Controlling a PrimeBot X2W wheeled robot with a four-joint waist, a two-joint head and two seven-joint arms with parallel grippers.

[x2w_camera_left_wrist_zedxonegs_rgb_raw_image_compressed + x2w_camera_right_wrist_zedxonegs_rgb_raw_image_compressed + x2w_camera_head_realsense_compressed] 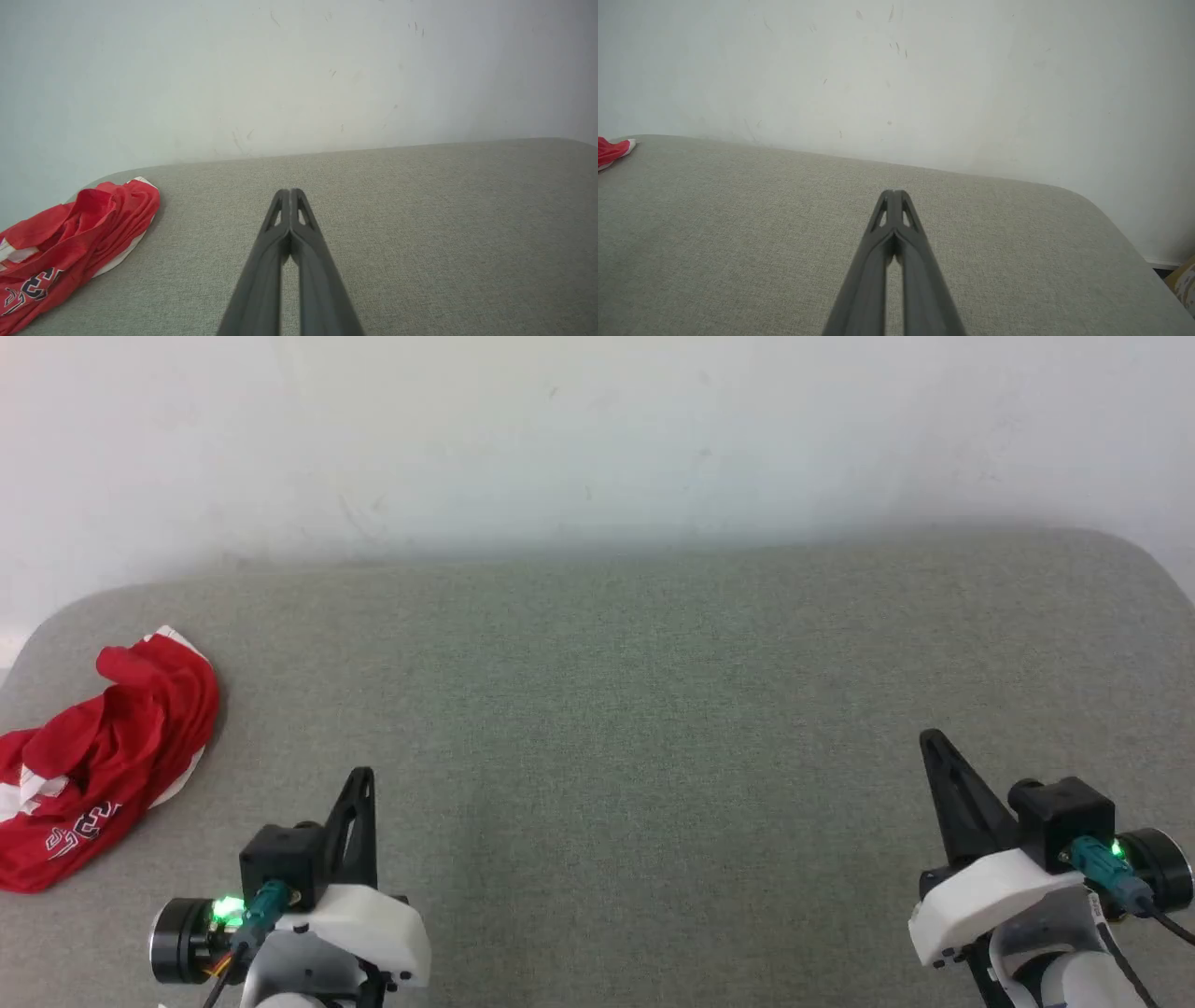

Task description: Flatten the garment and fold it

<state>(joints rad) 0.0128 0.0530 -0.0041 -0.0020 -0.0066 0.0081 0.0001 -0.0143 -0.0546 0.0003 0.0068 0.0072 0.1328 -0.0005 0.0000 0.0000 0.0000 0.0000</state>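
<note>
Red garment (103,756) lies crumpled in a heap at the far left edge of the grey fabric-covered surface (597,709), its white trim and a white printed logo showing among the folds (part of it runs out of the head view on the left). A pale wall (597,429) rises behind the surface's back edge. In the right wrist view a yellowish patterned object (1186,280) peeks in beyond the rounded right corner, too little of it showing to tell what it is. Bare grey fabric lies between the heap and the left gripper (362,777), which is near the garment but apart from it. Its two dark fingers (280,261) are pressed together at the tips and hold nothing. The right gripper (929,739) is well apart from the garment on the other side, its fingers (873,266) likewise together and empty, over the grey surface.
</note>
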